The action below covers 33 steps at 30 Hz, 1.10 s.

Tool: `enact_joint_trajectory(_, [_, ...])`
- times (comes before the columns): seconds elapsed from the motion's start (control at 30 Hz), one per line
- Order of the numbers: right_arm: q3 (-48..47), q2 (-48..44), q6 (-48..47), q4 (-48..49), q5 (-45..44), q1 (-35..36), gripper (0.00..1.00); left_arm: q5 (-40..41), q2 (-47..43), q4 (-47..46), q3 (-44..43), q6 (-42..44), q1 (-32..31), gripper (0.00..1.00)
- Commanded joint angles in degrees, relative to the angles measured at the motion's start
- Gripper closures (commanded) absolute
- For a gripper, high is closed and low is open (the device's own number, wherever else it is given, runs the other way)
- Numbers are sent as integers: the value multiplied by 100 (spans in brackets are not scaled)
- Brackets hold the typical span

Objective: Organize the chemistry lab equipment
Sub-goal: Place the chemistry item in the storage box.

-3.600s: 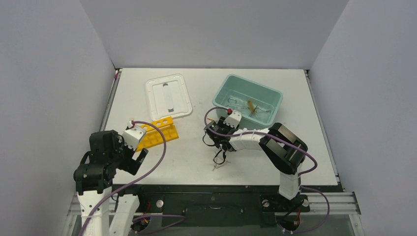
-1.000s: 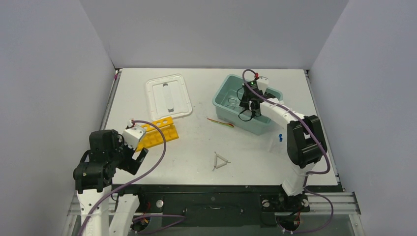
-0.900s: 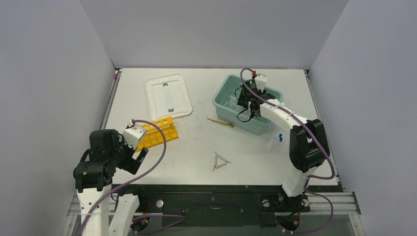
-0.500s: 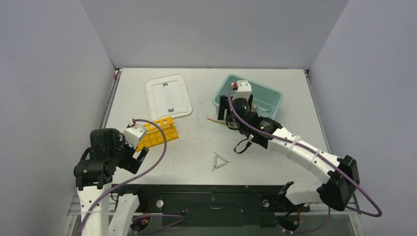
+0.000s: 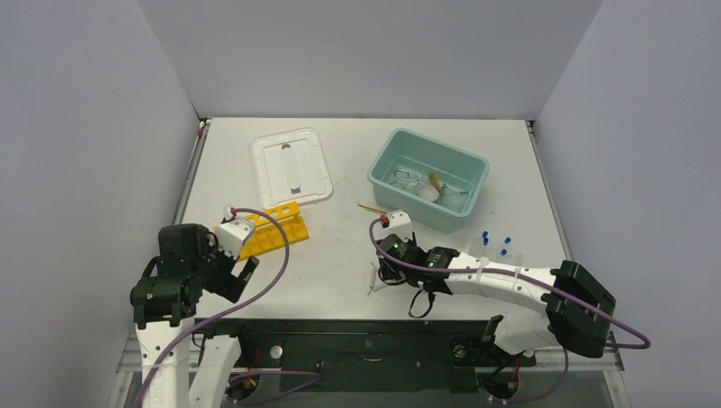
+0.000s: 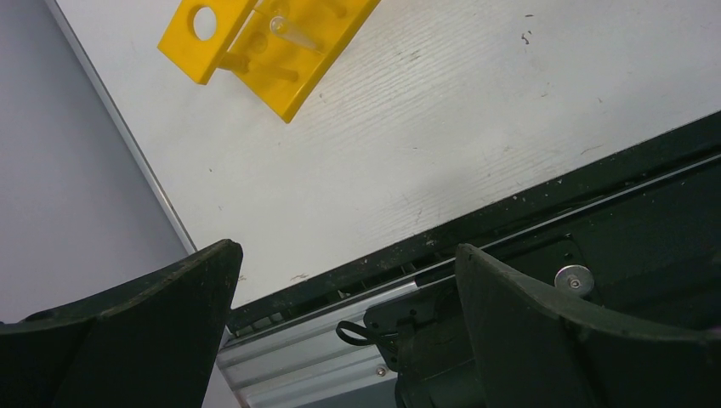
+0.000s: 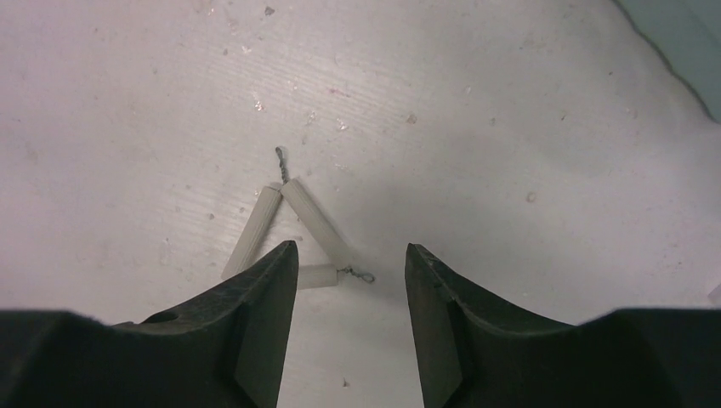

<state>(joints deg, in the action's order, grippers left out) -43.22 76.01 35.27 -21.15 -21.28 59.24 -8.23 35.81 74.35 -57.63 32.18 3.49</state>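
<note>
Teal rectangular plastic tub (image 5: 425,214) stood part-filled; outstanding were the white wire triangle (image 7: 315,226), near centre beneath the open jaws of the right gripper (image 7: 349,263), blue-capped vials (image 5: 485,237) at right, and yellow holed rack (image 5: 285,223) by the left gripper (image 6: 344,251), jaws likewise open.

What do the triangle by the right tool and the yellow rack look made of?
Triangle: twisted metal wire, visible at the corners, sleeved in matte off-white tubes, probably ceramic. Rack: smooth yellow plastic, judging by its uniform colour and moulded holes.
</note>
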Motion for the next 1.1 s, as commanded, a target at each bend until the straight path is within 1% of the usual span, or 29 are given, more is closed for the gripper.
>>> enact_joint_trajectory(0.0, [-7, 145, -52, 280, 643, -9, 54, -191, -59, -185, 66, -6, 21, 3])
enact_joint_trajectory(0.2, [-275, 884, -478, 336, 1253, -12, 54, -197, -62, -221, 107, -43, 21, 3])
enact_joint_trajectory(0.33, [-415, 1275, -556, 310, 1293, -9, 56, -149, -86, -204, 95, -33, 21, 3])
enact_joint_trajectory(0.5, [-458, 1398, -525, 347, 1295, -10, 62, -126, -86, -206, 91, -19, 21, 3])
enact_joint_trajectory(0.67, [-548, 1497, -500, 367, 1326, -11, 80, -144, -39, -227, 71, -60, 25, 3])
enact_joint_trajectory(0.77, [-628, 1494, -538, 280, 1252, -14, 89, -144, -31, -228, 56, -71, 21, 3])
enact_joint_trajectory(0.8, [-679, 1449, -556, 253, 1211, -16, 95, -144, -35, -228, 51, -72, 21, 3])
enact_joint_trajectory(0.87, [-739, 1331, -579, 191, 1139, -57, 100, -115, -40, -220, 56, -59, 21, 3])
enact_joint_trajectory(1.07, [-1104, 747, -725, -146, 1138, -386, 100, -61, -74, -210, 84, -37, 21, 3])
